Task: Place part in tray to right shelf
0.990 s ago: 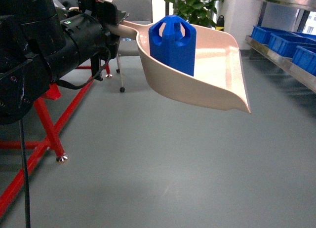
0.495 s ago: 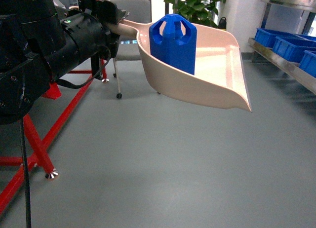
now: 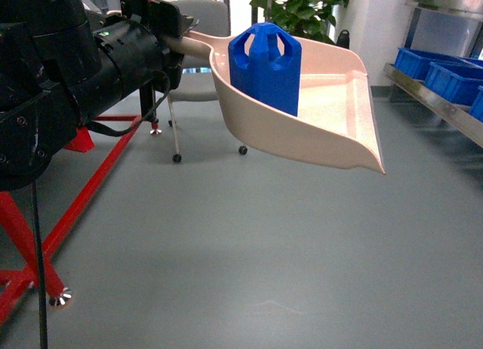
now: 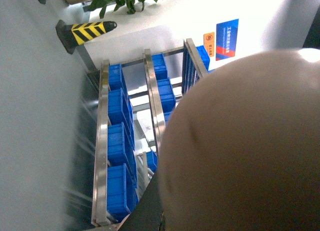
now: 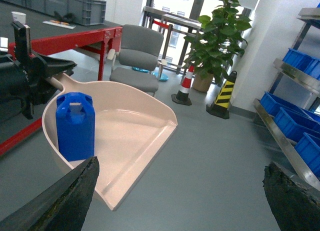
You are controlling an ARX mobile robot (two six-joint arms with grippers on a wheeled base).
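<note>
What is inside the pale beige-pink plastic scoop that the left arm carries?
One small bright blue plastic block stands upright inside the pale beige-pink plastic scoop, near its back wall by the handle. The remaining floor looks bare. The floor directly under the block is covered.

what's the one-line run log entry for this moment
left tool: holding scoop handle | blue part: upright in scoop | shelf: ahead-right | right tool: open

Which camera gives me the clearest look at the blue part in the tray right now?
The head view: the part stands upright, close and unobstructed, at the handle end of the tray. The right wrist view also shows it whole, but smaller and farther off. The left wrist view shows the tray's underside and the shelving beyond, with no part visible.
</note>
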